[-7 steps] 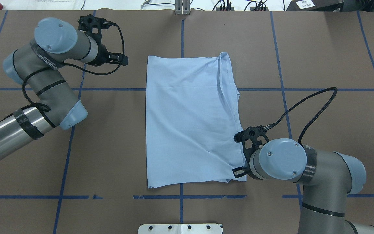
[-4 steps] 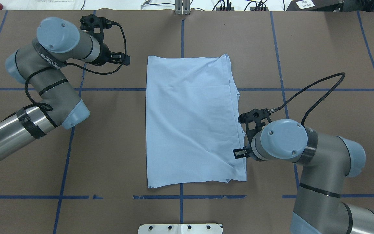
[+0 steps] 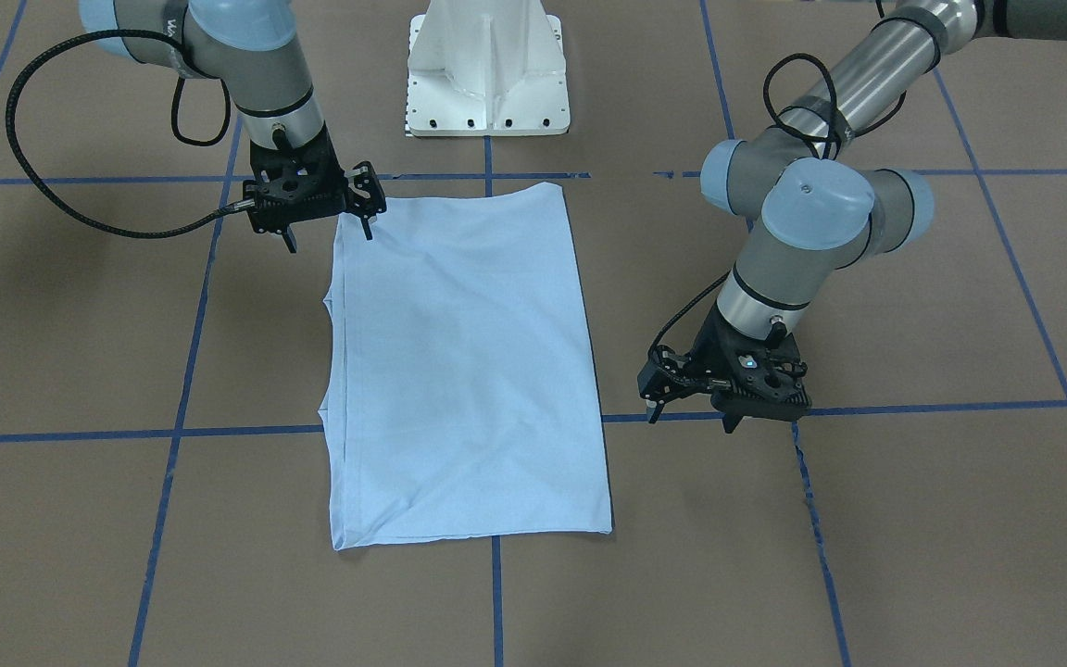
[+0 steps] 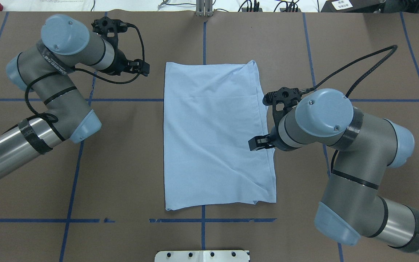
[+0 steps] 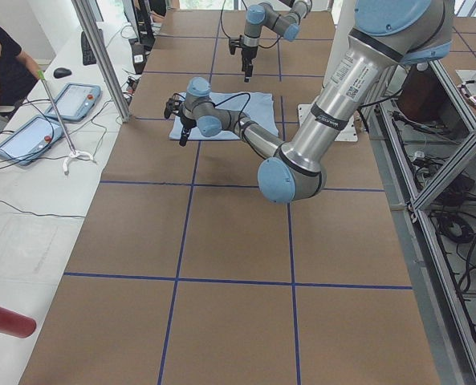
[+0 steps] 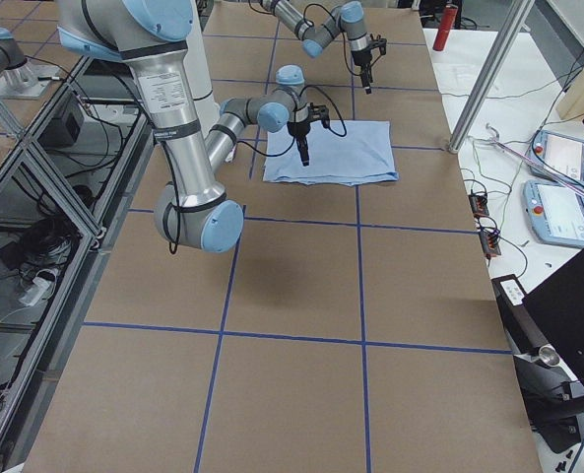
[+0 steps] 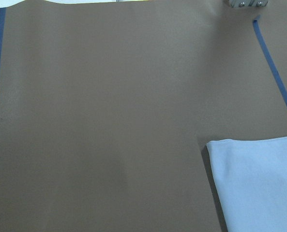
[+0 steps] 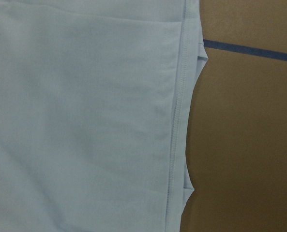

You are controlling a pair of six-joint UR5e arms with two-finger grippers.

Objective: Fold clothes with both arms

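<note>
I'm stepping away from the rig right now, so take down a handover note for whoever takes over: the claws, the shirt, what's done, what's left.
Left claw: open, empty, hovering over bare table off the shirt's left edge, toward its far end.
Right claw: open, empty, over the shirt's right edge.
T-shirt: flat at table centre, folded into a broad rectangle, print hidden.
Done: the side folds, apparently.
Left: probably the end-to-end fold; neither claw grips cloth yet.
</note>
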